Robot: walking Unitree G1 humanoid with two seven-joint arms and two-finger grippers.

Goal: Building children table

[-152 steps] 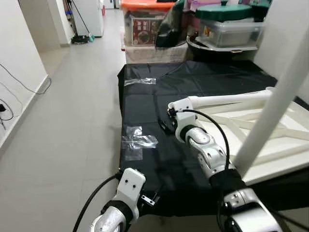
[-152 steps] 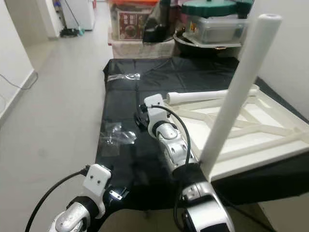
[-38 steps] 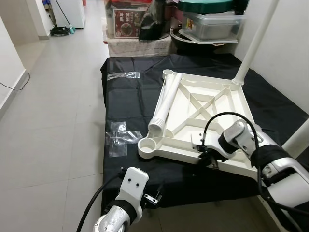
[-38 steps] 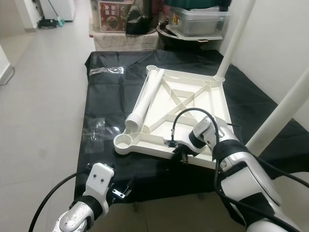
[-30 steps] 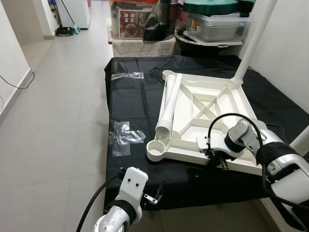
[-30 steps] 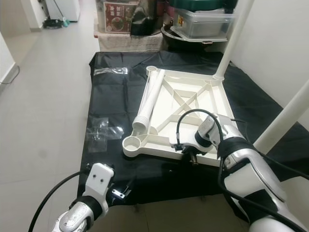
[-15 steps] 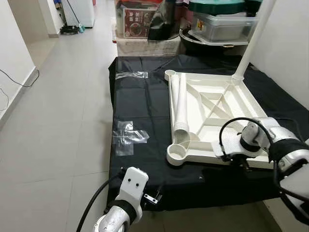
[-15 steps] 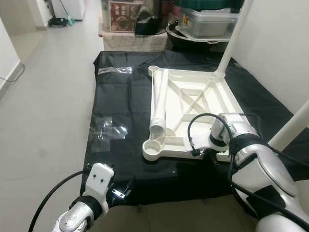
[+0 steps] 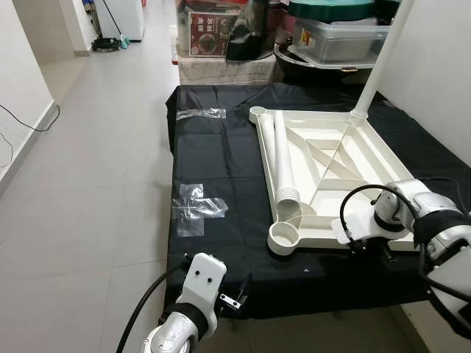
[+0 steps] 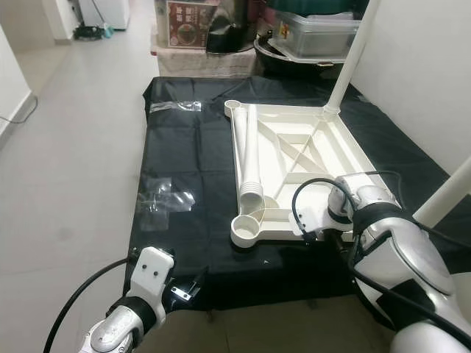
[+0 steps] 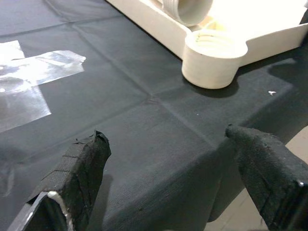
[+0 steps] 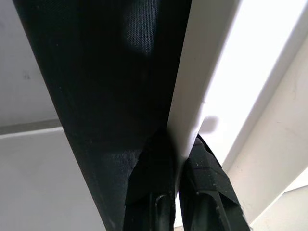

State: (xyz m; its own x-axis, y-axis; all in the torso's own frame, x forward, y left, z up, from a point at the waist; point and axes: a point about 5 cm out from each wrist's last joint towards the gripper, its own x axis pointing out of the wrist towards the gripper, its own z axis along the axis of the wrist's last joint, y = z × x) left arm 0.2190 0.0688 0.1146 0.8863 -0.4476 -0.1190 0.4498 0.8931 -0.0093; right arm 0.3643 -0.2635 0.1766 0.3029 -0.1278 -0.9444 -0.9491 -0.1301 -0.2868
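Observation:
The white table top (image 9: 346, 147) lies upside down on a black cloth (image 9: 213, 162). A loose white leg (image 9: 283, 158) rests inside it along its left side, ending by the near corner socket (image 9: 285, 239). One leg (image 9: 379, 59) stands upright in the far right corner, and another leg (image 10: 449, 193) rises at the near right. My right gripper (image 12: 179, 139) is shut on the table top's near rim (image 12: 192, 86); its wrist (image 9: 390, 217) sits just above that edge. My left gripper (image 11: 167, 134) hovers open over the cloth's near left edge, apart from the socket (image 11: 211, 57).
Clear tape strips (image 9: 195, 202) lie on the cloth's left half, another (image 9: 200, 113) further back. Storage boxes (image 9: 338, 37) crowd the far end. A white wall runs along the right. Tiled floor (image 9: 88, 184) opens to the left.
The table top has turned on the cloth: its near corner socket and the loose leg's near end swung right. My right gripper moved right with the rim. The left gripper stayed put.

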